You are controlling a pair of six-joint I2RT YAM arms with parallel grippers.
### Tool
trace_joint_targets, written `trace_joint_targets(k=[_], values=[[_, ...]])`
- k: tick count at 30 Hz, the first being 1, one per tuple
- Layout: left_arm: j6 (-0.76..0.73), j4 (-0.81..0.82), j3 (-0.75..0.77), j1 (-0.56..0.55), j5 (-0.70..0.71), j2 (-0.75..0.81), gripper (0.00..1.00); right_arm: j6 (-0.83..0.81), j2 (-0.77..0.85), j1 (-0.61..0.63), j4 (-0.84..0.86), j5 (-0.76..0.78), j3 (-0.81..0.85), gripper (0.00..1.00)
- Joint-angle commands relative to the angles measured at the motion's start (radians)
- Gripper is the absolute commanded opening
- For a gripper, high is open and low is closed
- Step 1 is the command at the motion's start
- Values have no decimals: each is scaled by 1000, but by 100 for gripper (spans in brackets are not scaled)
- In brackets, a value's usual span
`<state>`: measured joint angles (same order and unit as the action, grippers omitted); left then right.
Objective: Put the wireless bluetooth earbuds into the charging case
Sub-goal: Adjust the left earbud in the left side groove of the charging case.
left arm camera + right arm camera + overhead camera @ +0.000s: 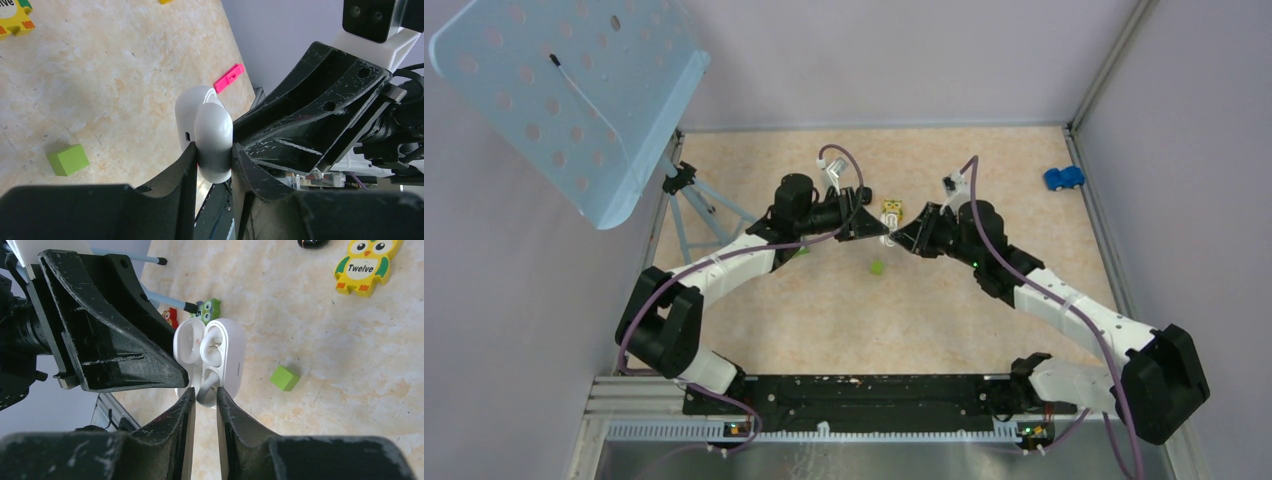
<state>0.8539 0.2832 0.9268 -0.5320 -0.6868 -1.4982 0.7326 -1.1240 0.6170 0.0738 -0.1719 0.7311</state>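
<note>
Right wrist view: steadying open charging case (232, 352) in clamped left gripper (214, 148); right gripper (205, 392) nearly closed around white piece (207, 384), hold unclear.

The place is a robotics lab test cell. A beige marbled tabletop (874, 320) is boxed in by plain pale lilac wall panels (874, 60) and a bare aluminium corner post (1109, 65). A white-and-black left robot arm (724, 265) and a matching right robot arm (1064, 300) are bolted to a black base plate (864, 392) beside a slotted aluminium rail (824, 430). A blue-grey tripod (699, 195) and a light blue perforated plastic panel (554, 90) are at the left, and the scattered props are toys: a small blue toy car (1063, 178), a green toy cube (877, 267) and a yellow owl puzzle piece (367, 265).
</note>
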Motion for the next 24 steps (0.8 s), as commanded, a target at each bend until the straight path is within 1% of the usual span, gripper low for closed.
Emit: trace_joint_targets(k=[1,4,8,14,24], values=[[-9,40,21,-3,-8,1,0,-27,-2,20,-34,47,73,21],[-8,39,23,-3,-7,2,0,-34,-9,21,-54,54,85,20],[-9,38,24,-3,-9,3,0,-35,-17,26,-62,58,95,11],[-12,34,22,-2,-7,7,0,-40,-15,33,-60,60,105,0],[-13,35,20,-2,-5,7,0,-53,3,49,-63,74,107,0]])
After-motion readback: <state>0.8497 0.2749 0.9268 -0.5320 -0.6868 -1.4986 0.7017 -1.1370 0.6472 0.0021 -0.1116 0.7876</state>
